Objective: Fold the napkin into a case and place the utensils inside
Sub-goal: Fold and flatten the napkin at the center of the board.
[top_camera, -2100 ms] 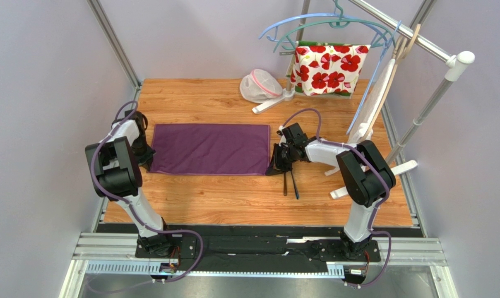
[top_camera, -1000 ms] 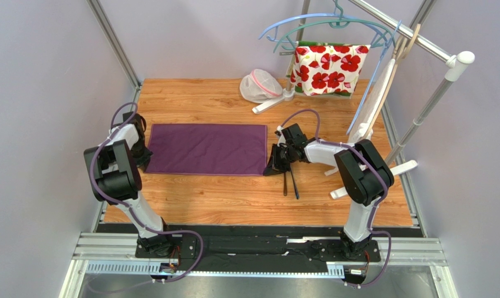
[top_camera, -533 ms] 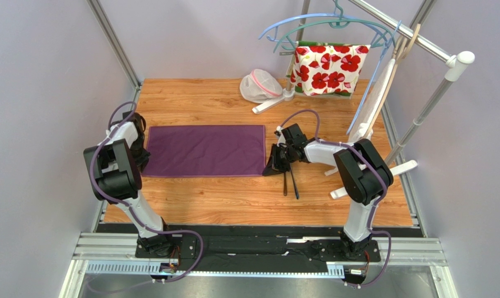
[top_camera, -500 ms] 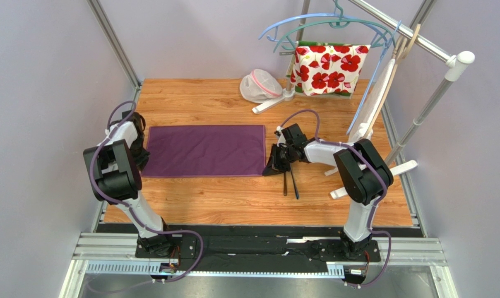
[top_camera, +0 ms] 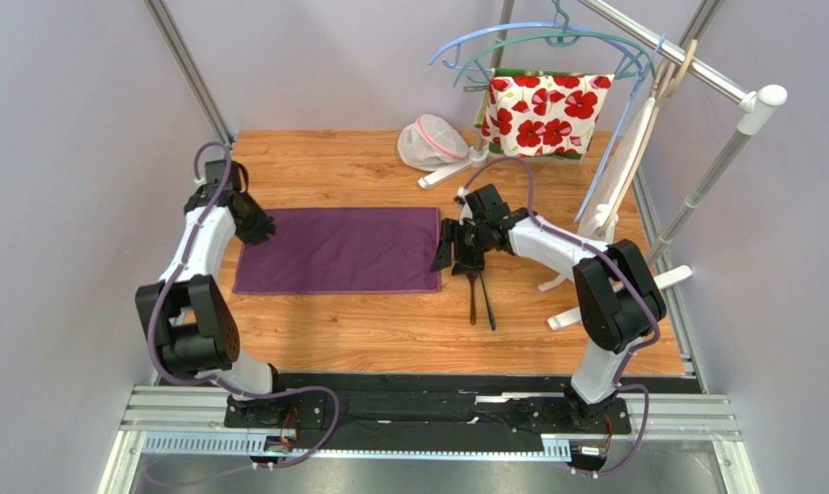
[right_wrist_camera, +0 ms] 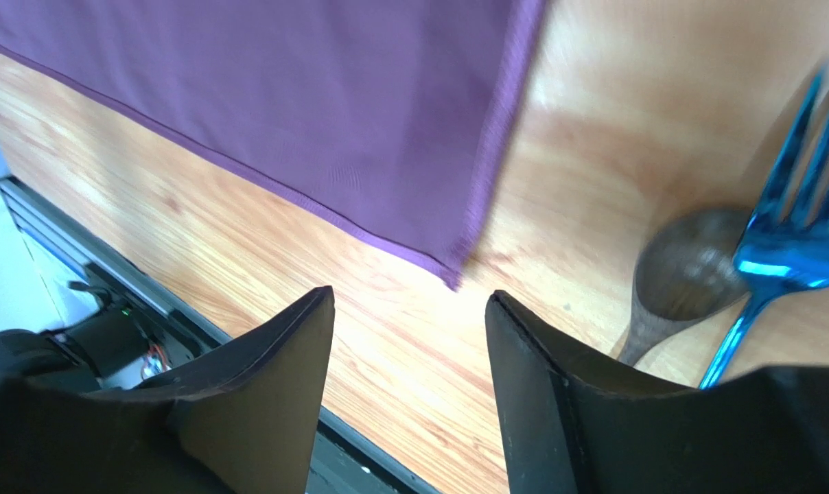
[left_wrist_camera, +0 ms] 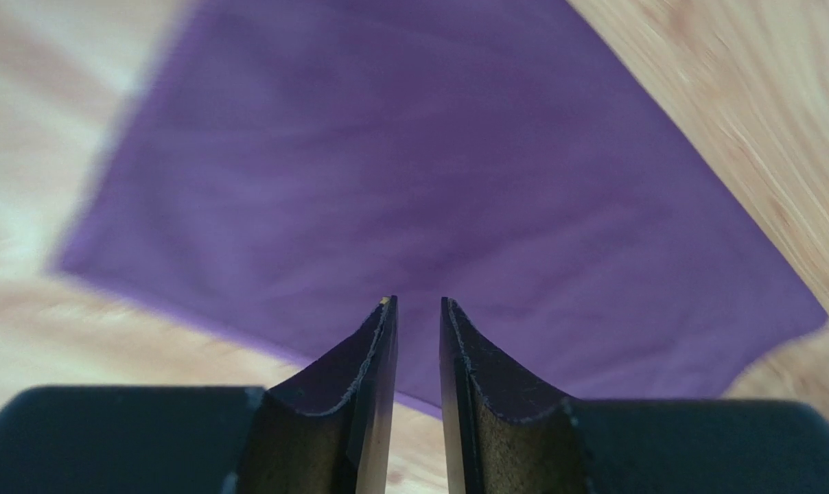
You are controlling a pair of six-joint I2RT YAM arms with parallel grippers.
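Dark purple cloth napkin lies flat on wooden table ahead of left pincer, apparently folded once. That pincer is slightly parted and empty. Right pincer is wide open and empty. Dark spoon and blue metal fork lie beside it, uncased. Remaining folds and insertion outstanding.

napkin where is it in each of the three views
top external: napkin lies flat, left of centre on the table.
left wrist: napkin fills the middle and top of the picture.
right wrist: napkin is at upper left, one corner near the centre, left of the spoon.
shared landmark: the wood table shows around the napkin's edges in all three.
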